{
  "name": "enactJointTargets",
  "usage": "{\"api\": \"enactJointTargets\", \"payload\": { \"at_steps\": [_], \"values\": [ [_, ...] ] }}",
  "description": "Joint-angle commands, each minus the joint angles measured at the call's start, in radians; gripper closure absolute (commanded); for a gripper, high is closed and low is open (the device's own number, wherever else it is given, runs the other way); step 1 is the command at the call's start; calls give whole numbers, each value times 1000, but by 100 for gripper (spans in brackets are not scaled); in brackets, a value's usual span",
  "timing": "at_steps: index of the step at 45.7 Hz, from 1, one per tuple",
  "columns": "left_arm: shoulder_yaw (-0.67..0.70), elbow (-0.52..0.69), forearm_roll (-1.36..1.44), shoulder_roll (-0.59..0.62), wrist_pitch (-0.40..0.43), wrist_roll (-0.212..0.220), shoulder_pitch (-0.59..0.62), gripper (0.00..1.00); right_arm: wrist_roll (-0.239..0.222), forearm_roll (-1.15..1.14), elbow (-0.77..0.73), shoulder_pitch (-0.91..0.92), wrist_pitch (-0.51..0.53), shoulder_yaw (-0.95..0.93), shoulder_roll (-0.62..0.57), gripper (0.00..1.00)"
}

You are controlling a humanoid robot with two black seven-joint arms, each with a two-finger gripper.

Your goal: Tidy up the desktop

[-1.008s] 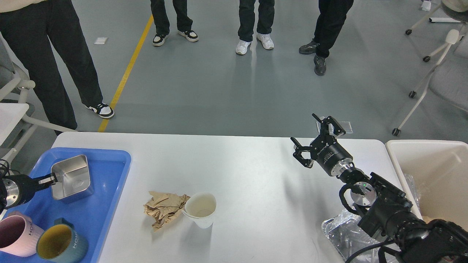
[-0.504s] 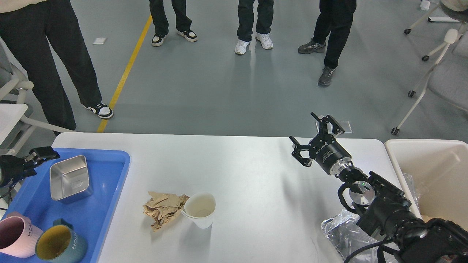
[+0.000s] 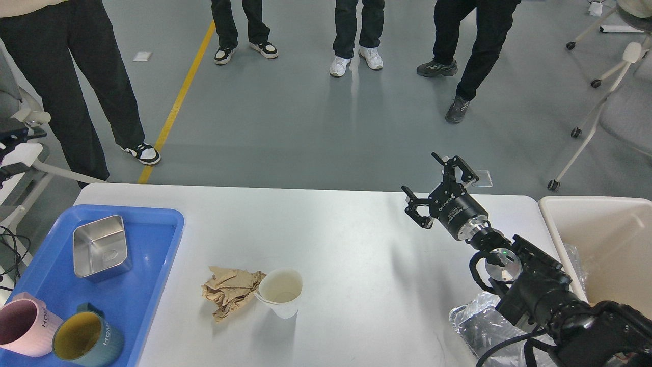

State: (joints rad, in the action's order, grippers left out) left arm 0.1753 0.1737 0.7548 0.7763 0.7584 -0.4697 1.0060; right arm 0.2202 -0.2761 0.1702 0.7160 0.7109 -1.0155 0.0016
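The right pincer (image 3: 441, 190) is hovering wide open, empty, over the large white rectangular desk (image 3: 346, 239); the light, crushable white paper cup (image 3: 279, 292), well left, needs gentle wall pinching.

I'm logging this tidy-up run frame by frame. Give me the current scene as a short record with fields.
surface: white desktop
loose on desktop: crumpled brown paper touching a white paper cup; clear plastic wrap at the near right edge
blue tray: metal square container, pink mug, teal mug
beige bin: right of the desktop
right gripper: open, empty, raised over the far right of the desktop
left gripper: not clearly in view
background: people standing on the floor beyond the desktop
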Motion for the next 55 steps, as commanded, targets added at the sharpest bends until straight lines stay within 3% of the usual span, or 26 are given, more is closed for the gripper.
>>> {"api": "enactJointTargets", "payload": {
  "at_steps": [1,8,16,26,30,38,44,55],
  "values": [
    [59,4,-125,-41,76,-26,57,6,-1,0,2,0,1,0,0,0],
    [85,4,-282,-164,78,-29,51,4,-1,0,2,2,1,0,0,0],
    [133,1,-466,-394,84,-12,-1,4,-1,0,0,2,1,-2,-11,0],
    [289,-8,-531,-606,68,97,-121,4,-1,0,-3,0,1,-3,-32,0],
    [390,-8,-540,-631,65,138,-144,4,-2,2,-5,0,-1,-5,-49,0],
    [639,-6,-572,-644,59,275,-170,4,-2,3,-5,0,-4,-8,-66,0],
    [717,-8,-574,-643,53,356,-182,4,-2,5,-6,0,-5,-11,-66,0],
    [721,-6,-574,-641,21,347,-221,4,-1,5,-3,2,-4,-11,-66,0]
  ]
}}
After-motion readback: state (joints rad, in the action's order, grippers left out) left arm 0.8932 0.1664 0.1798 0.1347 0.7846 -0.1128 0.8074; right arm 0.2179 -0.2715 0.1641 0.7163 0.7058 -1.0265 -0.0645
